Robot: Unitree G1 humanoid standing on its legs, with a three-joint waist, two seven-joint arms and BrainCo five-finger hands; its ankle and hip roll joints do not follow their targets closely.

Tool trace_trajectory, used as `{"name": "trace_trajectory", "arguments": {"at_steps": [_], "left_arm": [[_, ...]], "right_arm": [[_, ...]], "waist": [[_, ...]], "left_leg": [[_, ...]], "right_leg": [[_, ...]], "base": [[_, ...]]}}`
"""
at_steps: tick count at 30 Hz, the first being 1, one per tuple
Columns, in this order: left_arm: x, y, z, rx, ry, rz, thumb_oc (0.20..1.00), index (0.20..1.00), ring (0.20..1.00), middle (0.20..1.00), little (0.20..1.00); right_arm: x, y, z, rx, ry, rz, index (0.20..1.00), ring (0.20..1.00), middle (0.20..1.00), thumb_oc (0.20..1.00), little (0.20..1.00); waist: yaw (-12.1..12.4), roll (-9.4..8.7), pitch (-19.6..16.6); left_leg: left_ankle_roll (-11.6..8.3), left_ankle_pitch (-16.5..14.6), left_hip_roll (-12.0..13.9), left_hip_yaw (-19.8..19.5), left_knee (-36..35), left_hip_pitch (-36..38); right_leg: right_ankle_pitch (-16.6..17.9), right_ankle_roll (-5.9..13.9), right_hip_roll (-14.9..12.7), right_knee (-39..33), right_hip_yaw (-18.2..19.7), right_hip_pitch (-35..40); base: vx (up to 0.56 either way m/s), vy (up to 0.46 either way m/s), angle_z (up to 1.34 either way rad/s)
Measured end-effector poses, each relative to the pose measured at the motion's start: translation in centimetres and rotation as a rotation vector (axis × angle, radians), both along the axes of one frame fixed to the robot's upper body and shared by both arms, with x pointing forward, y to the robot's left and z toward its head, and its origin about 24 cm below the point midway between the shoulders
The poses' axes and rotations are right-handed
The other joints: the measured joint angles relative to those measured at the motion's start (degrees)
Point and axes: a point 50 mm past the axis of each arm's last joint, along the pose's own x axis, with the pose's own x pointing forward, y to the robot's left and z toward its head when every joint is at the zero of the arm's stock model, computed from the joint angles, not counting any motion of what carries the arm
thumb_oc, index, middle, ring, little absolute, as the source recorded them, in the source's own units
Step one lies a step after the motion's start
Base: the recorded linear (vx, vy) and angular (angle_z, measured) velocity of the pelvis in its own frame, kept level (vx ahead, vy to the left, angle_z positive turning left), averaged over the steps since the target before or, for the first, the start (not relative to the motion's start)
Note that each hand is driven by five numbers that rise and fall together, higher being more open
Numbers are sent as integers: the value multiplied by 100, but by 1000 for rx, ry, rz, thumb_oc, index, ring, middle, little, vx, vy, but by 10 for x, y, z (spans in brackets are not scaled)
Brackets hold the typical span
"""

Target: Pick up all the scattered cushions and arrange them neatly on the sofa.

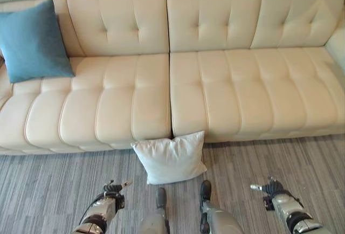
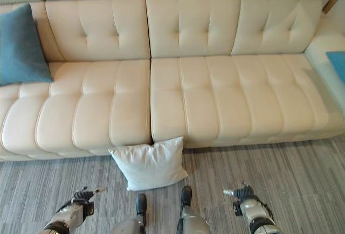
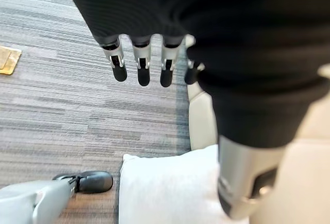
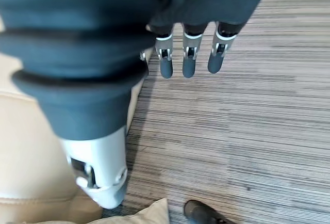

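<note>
I count one white cushion (image 1: 170,157) on the carpet (image 1: 48,191), leaning against the front of the sofa (image 1: 215,94). One blue cushion (image 1: 32,40) stands on the seat at my left end. At the far right a second blue piece (image 2: 337,64) shows, cut off by the edge; I cannot tell whether it is a cushion. One sofa. Two hands of mine: left hand (image 3: 142,61), right hand (image 4: 188,53).
</note>
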Motion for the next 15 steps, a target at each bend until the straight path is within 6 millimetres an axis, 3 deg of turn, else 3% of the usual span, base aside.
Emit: {"name": "trace_trajectory", "arguments": {"at_steps": [2,5,7,11,15], "left_arm": [[32,3,23,30,-91,5,1000,1000,1000,1000,1000],[56,3,41,53,-151,20,1000,1000,1000,1000,1000],[80,1,63,70,-227,24,1000,1000,1000,1000,1000],[124,-4,114,75,-381,44,1000,1000,1000,1000,1000],[155,-4,168,121,-526,31,1000,1000,1000,1000,1000]], "right_arm": [[35,4,26,10,-116,-8,1000,1000,1000,1000,1000],[71,13,57,12,-234,-5,1000,1000,1000,1000,1000],[99,21,89,21,-354,-6,1000,1000,1000,1000,1000],[137,35,144,61,-532,-32,1000,1000,1000,1000,1000],[164,57,200,89,-700,18,1000,1000,1000,1000,1000]], "waist": [[-4,55,360],[11,147,549],[-13,206,812],[-14,215,1035],[-9,179,1278]], "left_leg": [[-58,84,-3,-65,121,-558],[-32,85,14,-115,452,-1244],[-12,128,10,-180,596,-1737],[39,86,-34,-218,1133,-2876],[93,-15,-94,-199,1618,-3698]], "right_leg": [[163,-82,23,3,-20,-465],[150,-151,1,210,-57,-1075],[157,-202,-20,457,-72,-1589],[-76,-346,-168,1394,-52,-2886],[-190,-391,-284,2003,77,-3785]], "base": [[-20,15,17],[-15,28,7],[-21,44,8],[-5,51,9],[9,28,2]]}}
